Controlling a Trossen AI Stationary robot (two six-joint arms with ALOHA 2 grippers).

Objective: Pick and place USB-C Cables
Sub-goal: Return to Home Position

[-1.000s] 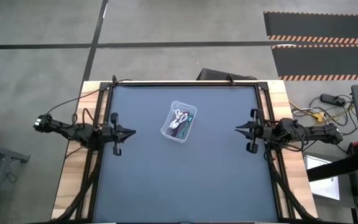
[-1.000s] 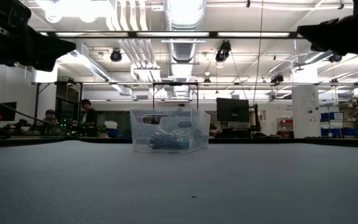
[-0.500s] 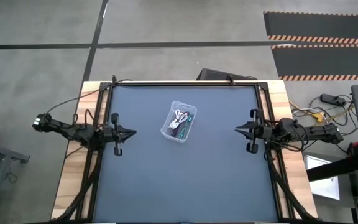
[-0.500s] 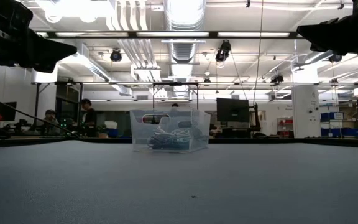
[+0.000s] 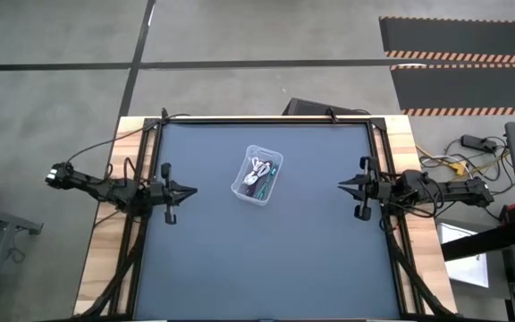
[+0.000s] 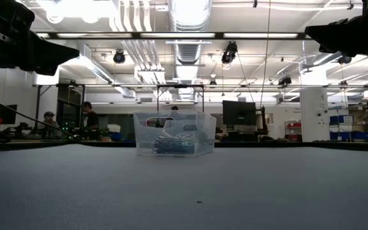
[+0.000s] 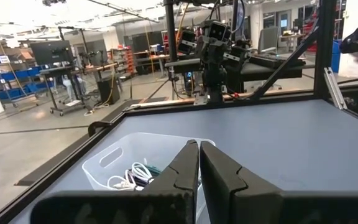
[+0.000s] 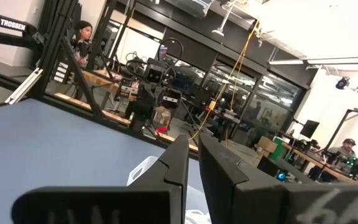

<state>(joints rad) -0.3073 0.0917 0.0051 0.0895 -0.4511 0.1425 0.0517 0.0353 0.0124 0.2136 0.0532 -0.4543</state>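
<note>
A clear plastic bin [image 5: 257, 175] stands on the dark table mat, a little toward the far edge. The USB-C cables [image 5: 259, 177] lie bundled inside it: white, teal-green and dark ones show. In the low view the bin [image 6: 174, 133] holds pale coils [image 6: 169, 142]. My left gripper [image 5: 191, 190] hovers left of the bin, shut and empty, pointing at it. My right gripper [image 5: 340, 185] hovers right of the bin, shut and empty. The left wrist view shows the bin [image 7: 126, 165] with white cables [image 7: 132, 177] past the shut fingers [image 7: 199, 165].
A black frame [image 5: 266, 120] runs round the table's edges. Wooden strips [image 5: 105, 233] flank the mat. Bare mat [image 5: 266, 259] lies between the bin and the near edge. People sit at benches far behind the table [image 6: 88, 118].
</note>
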